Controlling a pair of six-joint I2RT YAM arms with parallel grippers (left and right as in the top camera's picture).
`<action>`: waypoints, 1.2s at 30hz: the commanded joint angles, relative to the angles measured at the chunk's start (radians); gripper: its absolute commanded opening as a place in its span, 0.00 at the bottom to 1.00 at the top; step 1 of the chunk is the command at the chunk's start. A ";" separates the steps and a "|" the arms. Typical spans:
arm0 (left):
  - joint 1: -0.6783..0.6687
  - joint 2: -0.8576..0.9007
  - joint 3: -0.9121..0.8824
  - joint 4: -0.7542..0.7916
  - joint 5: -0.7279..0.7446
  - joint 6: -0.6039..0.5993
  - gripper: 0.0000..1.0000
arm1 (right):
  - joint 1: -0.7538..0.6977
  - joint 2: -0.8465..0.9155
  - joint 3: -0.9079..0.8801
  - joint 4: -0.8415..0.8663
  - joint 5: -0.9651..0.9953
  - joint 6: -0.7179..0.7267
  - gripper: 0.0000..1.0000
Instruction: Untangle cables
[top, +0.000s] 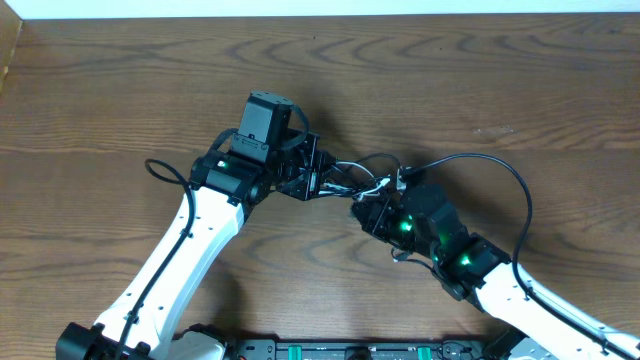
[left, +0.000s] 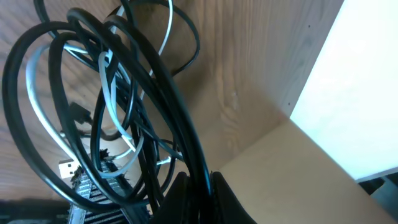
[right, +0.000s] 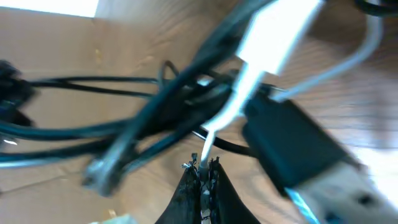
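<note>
1. The cables (top: 350, 183) sit bunched in one knot near the middle of the table (top: 480, 80), strung between your two arms. The left gripper (top: 312, 182) is at the knot's 9 o'clock and the right gripper (top: 362, 207) at its 4 o'clock, both close against it.
2. Your left fingers (left: 227, 202) look closed on the black cords (left: 177, 118), which run into them at 6 o'clock in the left wrist view. Several strands seem to enter together. If you pull, you probably drag the whole coil rather than one cord, and the knot tightens.
3. Your right fingers (right: 186, 196) appear pinched on the white cord (right: 231, 102), though that view is blurred. The hold is at the very tips on a thin cord, so it can slip out once tension rises.
4. In the left wrist view the white cord weaves through the black loops from 7 o'clock up to 12 o'clock. Drawing the arms straight apart risks cinching it around those loops instead of freeing it.
5. A black plug (right: 286, 140) lies at 2 o'clock of the right fingertips. Its blocky end can catch in a loop if you draw the cord through, and a hard tug could strain the plug's joint.
6. The two grippers are very near each other, so any twist to open a loop may knock them together.
7. The right arm wire (top: 527, 210) arcs from 1 to 4 o'clock of the right gripper. A freed loop could hook on it.
</note>
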 joint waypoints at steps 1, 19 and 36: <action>0.010 -0.009 0.005 0.003 0.001 0.121 0.08 | -0.014 -0.047 0.006 -0.058 0.043 -0.111 0.01; 0.054 -0.009 0.005 0.122 0.416 0.676 0.08 | -0.112 -0.226 0.006 -0.352 0.314 -0.216 0.01; 0.054 -0.009 0.005 0.117 0.382 1.224 0.08 | -0.112 -0.217 0.006 -0.319 0.202 -0.502 0.52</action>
